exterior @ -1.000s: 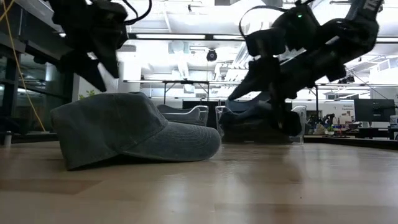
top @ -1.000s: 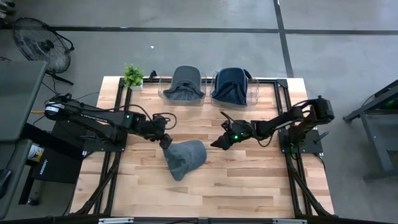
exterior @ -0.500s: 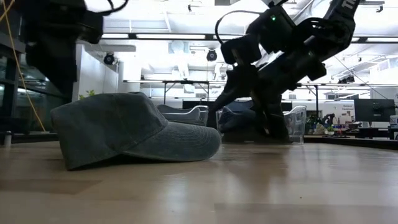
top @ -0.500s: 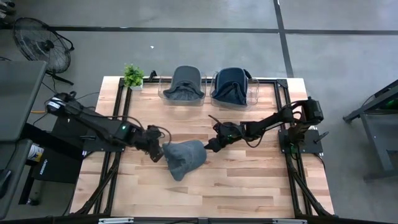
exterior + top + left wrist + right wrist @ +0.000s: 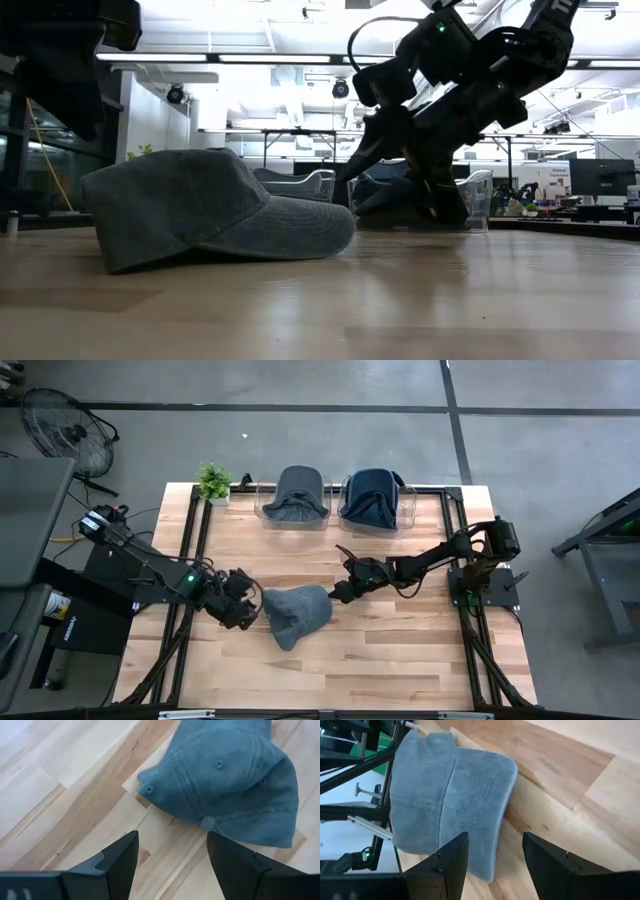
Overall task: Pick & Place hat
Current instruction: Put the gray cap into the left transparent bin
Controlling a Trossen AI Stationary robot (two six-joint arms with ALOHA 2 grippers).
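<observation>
The hat lay crown-up, its brim pointing toward the right gripper; the left gripper flanked its crown. Both gaped empty.

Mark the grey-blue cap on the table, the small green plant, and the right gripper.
Grey-blue denim cap (image 5: 296, 613): high view, crown.
Small green potted plant (image 5: 214, 481): high view, leaves.
Right gripper (image 5: 335, 593): high view, between its open jaws, at the cap's edge.

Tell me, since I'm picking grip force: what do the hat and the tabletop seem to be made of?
The hat looks like soft washed cotton twill, matte grey-blue, with stitched seams, eyelets and a floppy crown. The tabletop looks like jointed light wood planks, with visible grain and a slight sheen in the low view.
</observation>
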